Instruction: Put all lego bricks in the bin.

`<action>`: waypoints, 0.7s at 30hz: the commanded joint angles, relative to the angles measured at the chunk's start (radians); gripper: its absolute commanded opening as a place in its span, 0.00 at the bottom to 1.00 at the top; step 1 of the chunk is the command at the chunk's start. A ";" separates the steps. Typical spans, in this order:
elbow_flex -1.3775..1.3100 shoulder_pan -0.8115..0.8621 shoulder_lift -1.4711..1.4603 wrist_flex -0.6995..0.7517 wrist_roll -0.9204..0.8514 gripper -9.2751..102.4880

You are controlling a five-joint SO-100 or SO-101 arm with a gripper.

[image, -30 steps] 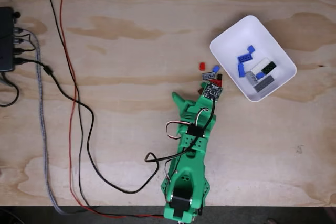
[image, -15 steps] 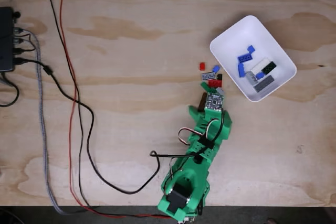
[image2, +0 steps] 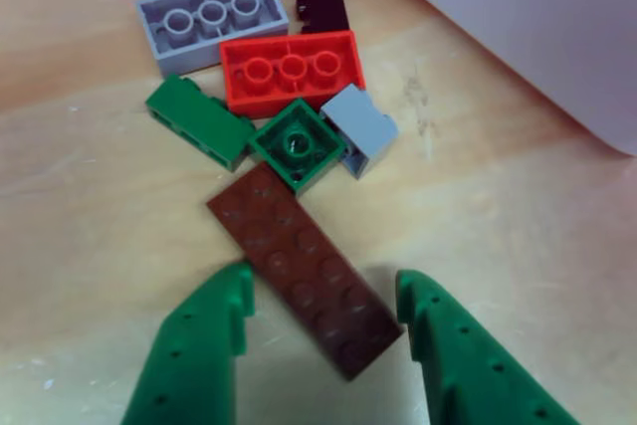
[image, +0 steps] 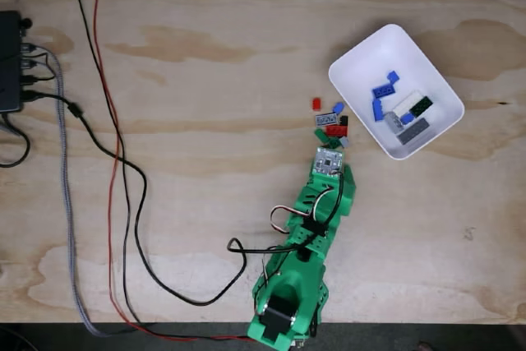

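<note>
In the other view a brown lego plate (image2: 299,261) lies flat between the green fingers (image2: 199,345) of my open gripper (image2: 326,291), and neither finger touches it. Beyond it sits a pile of lego bricks: a green square (image2: 297,144), a green brick (image2: 199,121), a red one (image2: 291,69), a grey one (image2: 211,19) and a small light grey one (image2: 360,126). In the fixed view this pile (image: 330,123) lies just past my wrist's circuit board (image: 329,162). The white bin (image: 355,63) stands right of the pile and holds several bricks, among them a blue one (image: 382,90).
A lone red brick (image: 316,103) and a blue one (image: 338,108) lie at the pile's far side. Black, red and grey cables (image: 115,145) run down the left of the wooden table. A black box (image: 8,63) sits at the left edge. The bin's wall (image2: 528,17) shows top right in the other view.
My arm has drawn back from the pile toward its base. The brown plate showed beside the wrist half a second ago; the wrist has since shifted over it.
</note>
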 commanded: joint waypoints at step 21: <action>-0.864 0.229 -0.242 0.282 0.443 0.08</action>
